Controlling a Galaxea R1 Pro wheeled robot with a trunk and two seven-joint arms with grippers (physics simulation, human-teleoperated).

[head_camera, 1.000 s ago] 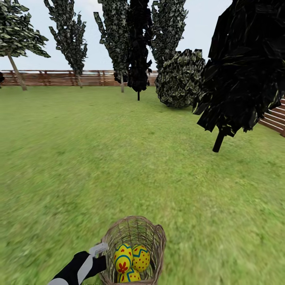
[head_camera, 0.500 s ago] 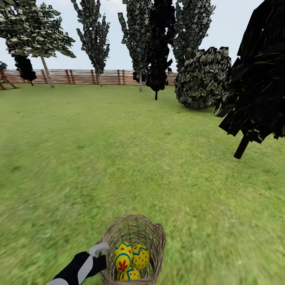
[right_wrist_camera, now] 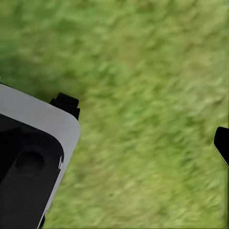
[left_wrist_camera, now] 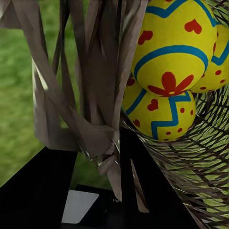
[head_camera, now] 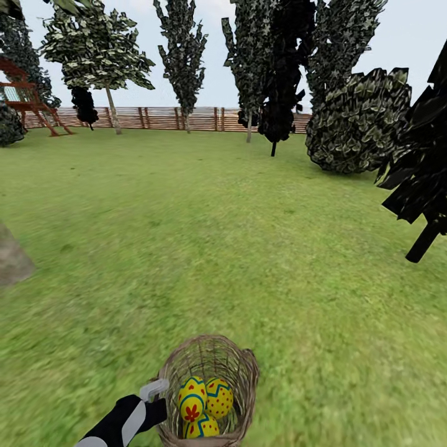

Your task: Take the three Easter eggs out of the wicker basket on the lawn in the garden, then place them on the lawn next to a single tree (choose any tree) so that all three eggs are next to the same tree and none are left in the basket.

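The wicker basket [head_camera: 211, 372] is at the bottom of the head view, over the lawn [head_camera: 223, 248]. Three Easter eggs lie inside it: one with a red flower [head_camera: 192, 396], one beside it [head_camera: 220, 397] and one lower down [head_camera: 202, 427]. My left gripper [head_camera: 159, 398] is shut on the basket's left rim. In the left wrist view its black fingers [left_wrist_camera: 143, 181] clamp the braided wicker [left_wrist_camera: 95, 119], with the eggs [left_wrist_camera: 171, 52] just beyond. My right gripper [right_wrist_camera: 143, 124] is open over bare grass. A tree with a pale trunk [head_camera: 112, 110] stands far off by the fence.
A wooden slat fence [head_camera: 161, 118] closes the far side of the garden. A round dark bush [head_camera: 357, 124] and a thin dark-trunked tree [head_camera: 425, 239] stand at the right. A grey tree trunk [head_camera: 9, 257] and a red play frame [head_camera: 28, 102] are at the left.
The whole garden has slid right in the head view, so the camera has turned left. A tree trunk and a play frame have come into view. The basket, eggs and left gripper keep their place.
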